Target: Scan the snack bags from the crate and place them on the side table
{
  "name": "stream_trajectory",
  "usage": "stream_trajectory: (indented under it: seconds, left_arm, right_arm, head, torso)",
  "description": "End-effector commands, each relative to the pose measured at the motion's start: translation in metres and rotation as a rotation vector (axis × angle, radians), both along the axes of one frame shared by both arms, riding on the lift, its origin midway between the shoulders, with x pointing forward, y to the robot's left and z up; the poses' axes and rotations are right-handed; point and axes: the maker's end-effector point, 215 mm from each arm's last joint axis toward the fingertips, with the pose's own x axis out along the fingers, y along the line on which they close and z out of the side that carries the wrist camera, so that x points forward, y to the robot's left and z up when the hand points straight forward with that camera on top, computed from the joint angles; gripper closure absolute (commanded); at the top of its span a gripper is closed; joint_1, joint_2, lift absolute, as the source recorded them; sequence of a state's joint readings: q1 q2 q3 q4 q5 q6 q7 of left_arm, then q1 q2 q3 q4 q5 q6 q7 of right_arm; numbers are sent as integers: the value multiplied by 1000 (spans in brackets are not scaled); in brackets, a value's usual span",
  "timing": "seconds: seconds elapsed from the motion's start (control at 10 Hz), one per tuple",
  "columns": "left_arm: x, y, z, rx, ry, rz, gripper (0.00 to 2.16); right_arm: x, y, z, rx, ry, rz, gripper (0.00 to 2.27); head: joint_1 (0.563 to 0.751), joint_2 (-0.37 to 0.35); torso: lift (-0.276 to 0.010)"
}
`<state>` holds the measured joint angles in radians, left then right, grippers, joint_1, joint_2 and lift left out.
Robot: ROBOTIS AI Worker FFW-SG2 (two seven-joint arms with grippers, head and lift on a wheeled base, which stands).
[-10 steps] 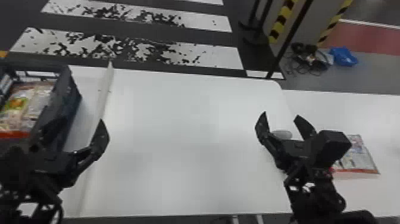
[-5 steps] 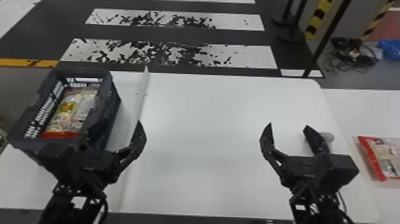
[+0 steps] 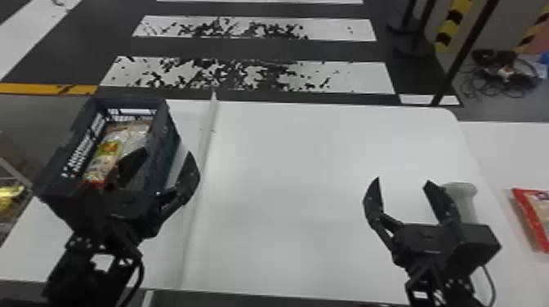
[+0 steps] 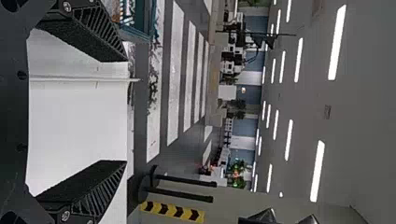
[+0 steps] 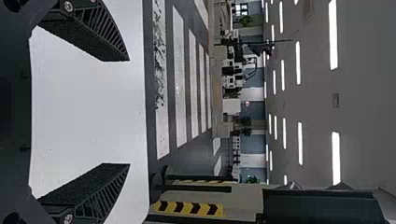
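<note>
The left gripper (image 3: 166,154) is spread wide and empty, at the near right part of the crate (image 3: 164,139). The right gripper (image 3: 403,183), also wide and empty, is above the table (image 3: 306,183), near a grey object (image 3: 463,192). Snack bags (image 3: 108,151) lie in the crate; another bag (image 3: 535,216) lies on the side table (image 3: 506,151). Beyond is a striped floor (image 3: 347,77).

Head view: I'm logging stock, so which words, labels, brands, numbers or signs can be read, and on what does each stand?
No text can be read.
Snack bags in the crate: coloured print, too small to read.
Red-edged bag at the right edge: print, too small to read.
Yellow-and-black chevron strip, upper right: warning-style pattern, no words.
</note>
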<state>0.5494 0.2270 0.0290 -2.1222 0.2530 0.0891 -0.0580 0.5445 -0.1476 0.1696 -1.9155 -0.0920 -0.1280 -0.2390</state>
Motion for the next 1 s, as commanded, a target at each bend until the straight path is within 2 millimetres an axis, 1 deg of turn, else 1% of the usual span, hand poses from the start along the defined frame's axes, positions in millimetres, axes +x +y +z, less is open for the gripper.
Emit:
stream_trajectory:
  seconds: [0.0, 0.1, 0.2, 0.3, 0.4, 0.6, 0.8, 0.9]
  left_arm:
    - [7, 30, 16, 41, 31, 21, 100]
    - [12, 55, 25, 47, 42, 48, 103]
    - [15, 80, 23, 53, 86, 72, 124]
    - [18, 100, 21, 61, 131, 83, 124]
    - [22, 121, 26, 67, 147, 99, 130]
    - [36, 154, 29, 105, 191, 115, 140]
    - [54, 177, 30, 158, 218, 112, 140]
    - [61, 189, 18, 161, 272, 110, 144]
  right_arm:
    - [-1, -1, -4, -2, 2, 0, 80]
    - [-2, -1, -8, -3, 10, 1, 80]
    - [-3, -1, -10, -5, 13, 3, 80]
    - [-3, -1, -10, -5, 13, 3, 80]
    - [-3, -1, -10, -6, 13, 5, 80]
    - [-5, 1, -16, -11, 25, 9, 80]
    - [-9, 5, -22, -20, 39, 19, 80]
    - [-10, 6, -24, -24, 46, 21, 80]
  head:
    - [695, 39]
    - [695, 61]
    - [695, 89]
    - [695, 108]
    - [695, 140]
    - [695, 196]
    - [695, 230]
    - [695, 246]
  torso:
    - [-81]
    - [-81]
    - [-81]
    - [-81]
    - [-81]
    - [-81]
    - [-81]
    - [-81]
